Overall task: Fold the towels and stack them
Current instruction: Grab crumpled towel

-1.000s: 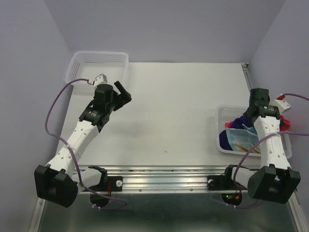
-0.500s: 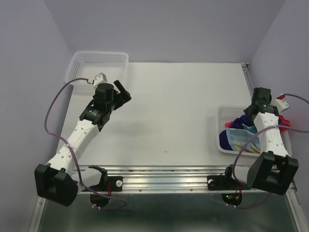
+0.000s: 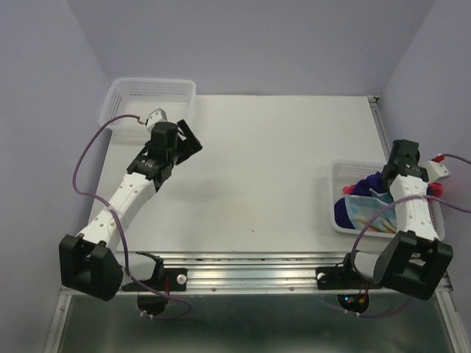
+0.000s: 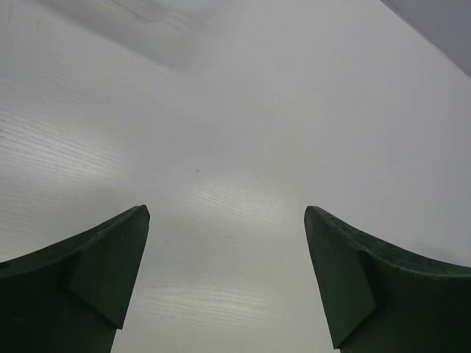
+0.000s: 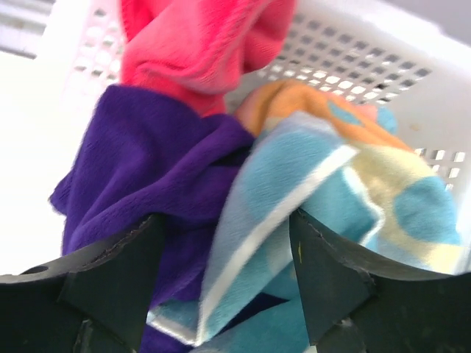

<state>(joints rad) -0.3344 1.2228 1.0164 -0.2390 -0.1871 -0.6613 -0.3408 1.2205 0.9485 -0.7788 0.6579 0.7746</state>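
The right gripper hangs inside the white mesh basket at the right edge of the table, its jaws apart around folds of the purple towel and a blue, orange and white patterned towel; whether they pinch the cloth cannot be told. The pink-red towel lies heaped just to the right of them. The left gripper hovers spread wide, holding nothing, over bare tabletop near a second mesh basket

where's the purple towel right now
The purple towel sits in the white basket at the right edge of the table; the right wrist view shows it left of the blue patterned towel, below the pink towel.
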